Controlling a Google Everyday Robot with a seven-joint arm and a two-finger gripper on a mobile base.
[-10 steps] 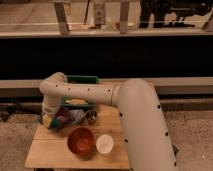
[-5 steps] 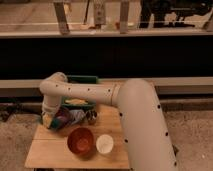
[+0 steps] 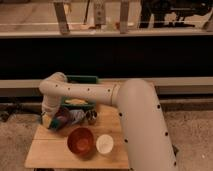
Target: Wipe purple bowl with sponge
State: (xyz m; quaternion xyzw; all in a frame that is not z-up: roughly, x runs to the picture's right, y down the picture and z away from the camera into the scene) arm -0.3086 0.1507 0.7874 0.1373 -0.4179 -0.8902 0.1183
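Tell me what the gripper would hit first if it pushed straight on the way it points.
Probably the purple bowl: the gripper points down at the table's left end, right at that bowl, apparently with a sponge, though depth is unclear.

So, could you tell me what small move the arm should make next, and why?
Probably a short circular rub inside the purple bowl: the gripper is down at the bowl's left edge with what looks like the sponge against it, beside the red bowl.

Hand [image 3: 50, 120] down at left of wooden counter [image 3: 50, 152], right at purple bowl [image 3: 63, 116]; red bowl [image 3: 81, 141] and white cup [image 3: 104, 144] in front; green tray [image 3: 82, 80] behind.
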